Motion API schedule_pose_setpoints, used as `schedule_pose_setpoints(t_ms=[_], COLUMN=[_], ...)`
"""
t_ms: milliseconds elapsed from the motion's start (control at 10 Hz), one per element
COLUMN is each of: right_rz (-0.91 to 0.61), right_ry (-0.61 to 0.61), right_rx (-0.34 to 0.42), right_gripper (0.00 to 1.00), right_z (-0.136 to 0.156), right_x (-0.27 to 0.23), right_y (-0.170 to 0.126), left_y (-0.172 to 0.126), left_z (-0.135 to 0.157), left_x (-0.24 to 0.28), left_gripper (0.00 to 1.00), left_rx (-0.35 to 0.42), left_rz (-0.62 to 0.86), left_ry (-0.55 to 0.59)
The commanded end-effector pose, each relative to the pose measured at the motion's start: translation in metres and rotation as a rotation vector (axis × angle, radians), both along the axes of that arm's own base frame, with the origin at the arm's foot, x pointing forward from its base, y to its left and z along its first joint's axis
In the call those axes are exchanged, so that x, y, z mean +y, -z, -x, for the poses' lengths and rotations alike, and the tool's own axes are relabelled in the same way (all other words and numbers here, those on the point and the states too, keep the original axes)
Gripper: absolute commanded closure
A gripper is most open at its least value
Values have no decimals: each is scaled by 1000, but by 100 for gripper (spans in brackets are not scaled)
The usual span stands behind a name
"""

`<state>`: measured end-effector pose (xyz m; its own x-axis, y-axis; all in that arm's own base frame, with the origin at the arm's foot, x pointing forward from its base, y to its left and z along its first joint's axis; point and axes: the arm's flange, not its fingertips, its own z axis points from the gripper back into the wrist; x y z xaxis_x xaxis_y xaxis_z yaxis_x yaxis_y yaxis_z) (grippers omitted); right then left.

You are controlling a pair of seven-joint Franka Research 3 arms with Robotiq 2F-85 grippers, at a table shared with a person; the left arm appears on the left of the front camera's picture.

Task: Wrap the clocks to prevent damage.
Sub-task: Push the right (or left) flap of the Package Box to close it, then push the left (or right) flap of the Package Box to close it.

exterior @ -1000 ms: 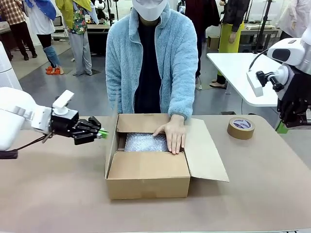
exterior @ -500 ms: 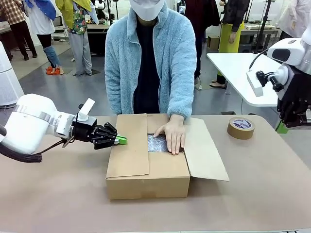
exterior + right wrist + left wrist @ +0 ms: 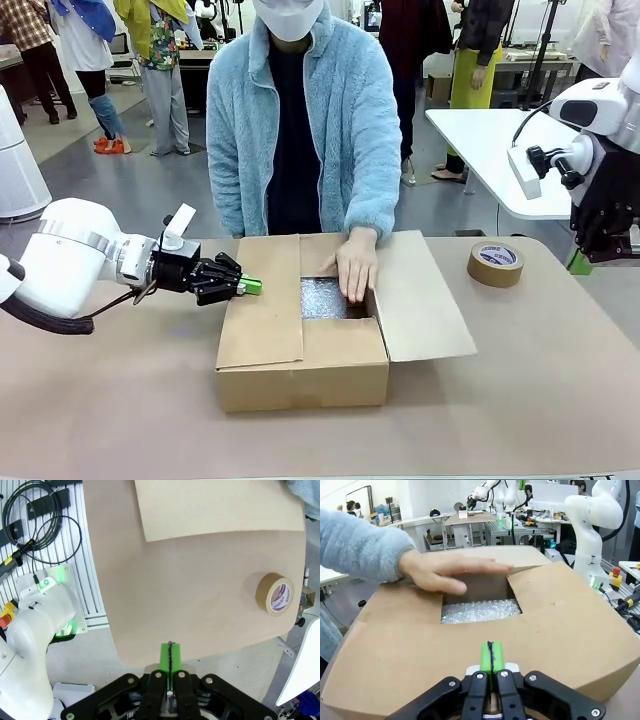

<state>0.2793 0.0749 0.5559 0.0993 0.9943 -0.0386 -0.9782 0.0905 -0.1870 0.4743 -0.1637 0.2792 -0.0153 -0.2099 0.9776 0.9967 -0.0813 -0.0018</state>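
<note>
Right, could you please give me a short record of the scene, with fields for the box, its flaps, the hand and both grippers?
box: cardboard box, middle of the table
left flap: folded down over the opening
right flap: open, spread outward
contents: bubble wrap visible through the gap
person's hand: palm down at the far side of the opening
left gripper: shut, empty, pads at the left flap
right gripper: shut, empty, above the table's right end
tape roll: flat on the table, right of the box

Brown box (image 3: pixel 300 365), silvery bubble wrap (image 3: pixel 325 298)
</note>
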Motion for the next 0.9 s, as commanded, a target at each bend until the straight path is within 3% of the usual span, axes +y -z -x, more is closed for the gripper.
schedule_pose_setpoints(t_ms=[0, 800], right_rz=[-7, -7], right_ry=[-9, -9], right_rx=[6, 6], right_gripper=[99, 99], right_z=[1, 1], right_x=[0, 0], right_y=[3, 3], left_y=[-2, -2], left_z=[0, 0], left_x=[-3, -3], left_gripper=[100, 100], left_rx=[-8, -8], left_rz=[-10, -10], left_ry=[5, 5])
